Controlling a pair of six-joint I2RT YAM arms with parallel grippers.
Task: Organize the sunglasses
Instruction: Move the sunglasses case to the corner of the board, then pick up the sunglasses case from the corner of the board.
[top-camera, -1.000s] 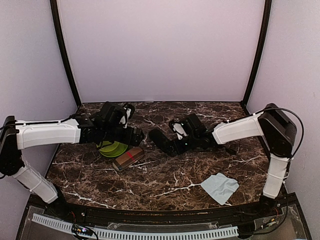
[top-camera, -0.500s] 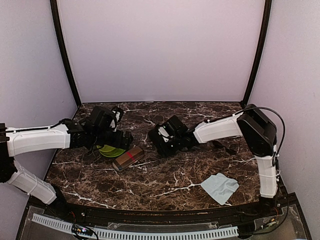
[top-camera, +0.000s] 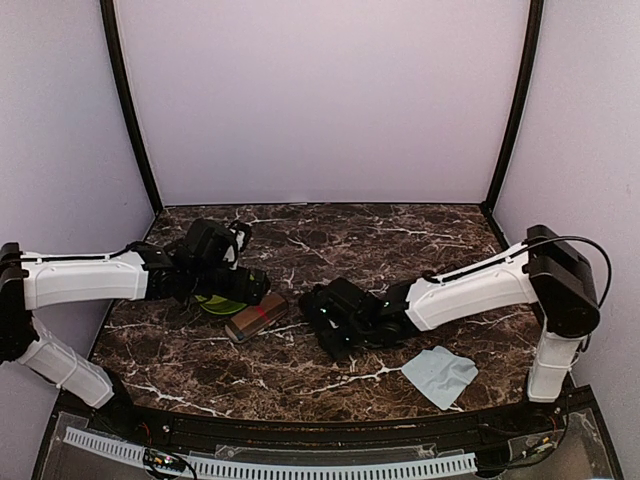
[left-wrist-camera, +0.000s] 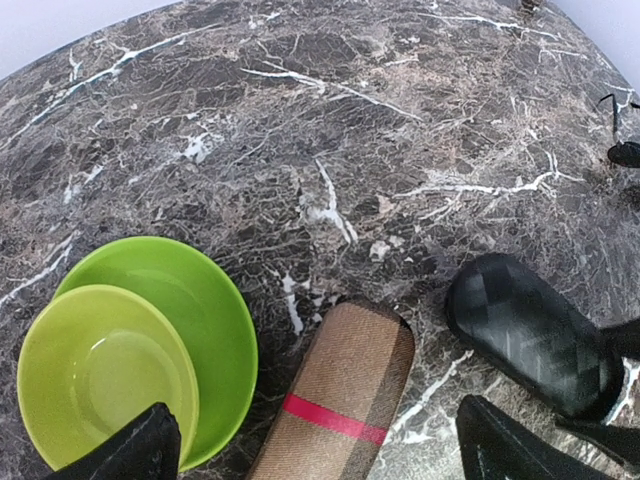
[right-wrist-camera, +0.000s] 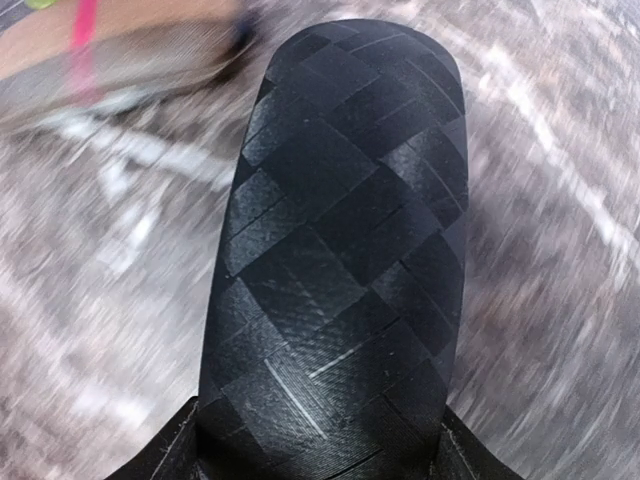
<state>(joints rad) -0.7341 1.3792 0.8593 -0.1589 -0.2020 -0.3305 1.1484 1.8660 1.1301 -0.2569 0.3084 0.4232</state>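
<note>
Dark marble table (top-camera: 400, 225) w/ lilac walls (top-camera: 320, 100); L gripper (left-wrist-camera: 318, 440) spread, R gripper (right-wrist-camera: 322, 445) pinching black case (right-wrist-camera: 340, 220).

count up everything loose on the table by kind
green bowls: 2, nested
cases: 2, a brown striped case and a black case
light blue cloth: 1
sunglasses: 1 pair, only partly in view
total: 6

top external: high, far behind left claw (top-camera: 248, 284) and right claw (top-camera: 325, 318), tilted down | left wrist: looks down past its claw | right wrist: tight on oblong black checkered case (right-wrist-camera: 340, 250) inside its claw | shared: that case, tan red-banded fabric case (left-wrist-camera: 345, 395) ahead
</note>
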